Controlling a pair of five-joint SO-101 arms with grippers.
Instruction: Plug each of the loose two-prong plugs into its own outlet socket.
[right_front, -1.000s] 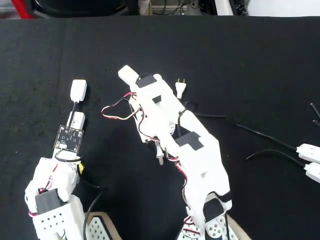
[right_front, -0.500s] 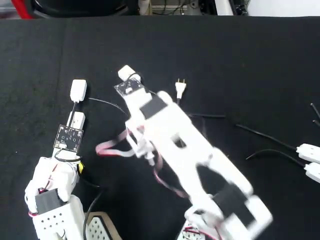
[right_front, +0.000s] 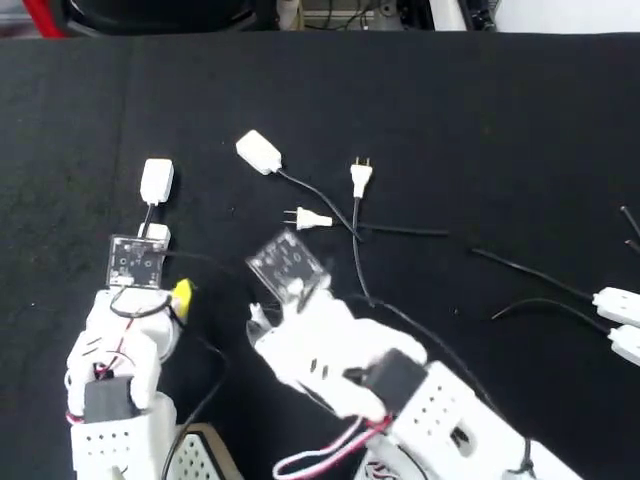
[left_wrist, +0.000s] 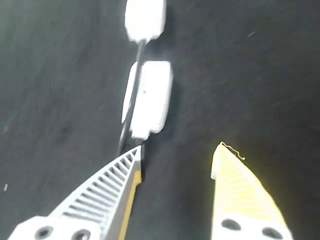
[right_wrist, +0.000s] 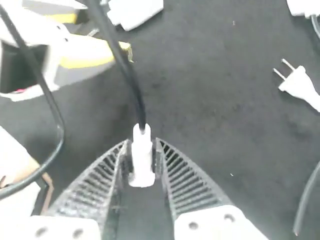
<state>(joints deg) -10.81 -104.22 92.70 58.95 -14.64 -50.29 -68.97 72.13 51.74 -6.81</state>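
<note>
Right gripper (right_wrist: 141, 150): shut tight on a white plug (right_wrist: 141, 162), one ribbed finger pressed against each side of it.
Held plug: gripped lengthwise between the fingers, and its black cord (right_wrist: 122, 65) runs straight out ahead of the tips.
Left gripper (left_wrist: 177, 150): partly open with nothing between the fingers, holding nothing.
Ahead of the left gripper: a socket block (left_wrist: 150, 97) lies just beyond the tips, nearer the white finger (left_wrist: 112, 180) than the yellow finger (left_wrist: 235, 185). A second block (left_wrist: 145, 17) lies in line farther out, and a thin dark cord runs along the near block to the white fingertip.
Off to the side of the right gripper: a loose plug (right_wrist: 295, 82) lies flat on the black table (right_front: 500, 120), prongs showing, well apart from the held one.
Another loose plug (right_front: 361, 176): lies farther out on the table, beyond the first.
In the way: the held plug's cord crosses the space ahead of the right gripper, and the left arm lies beyond it.
</note>
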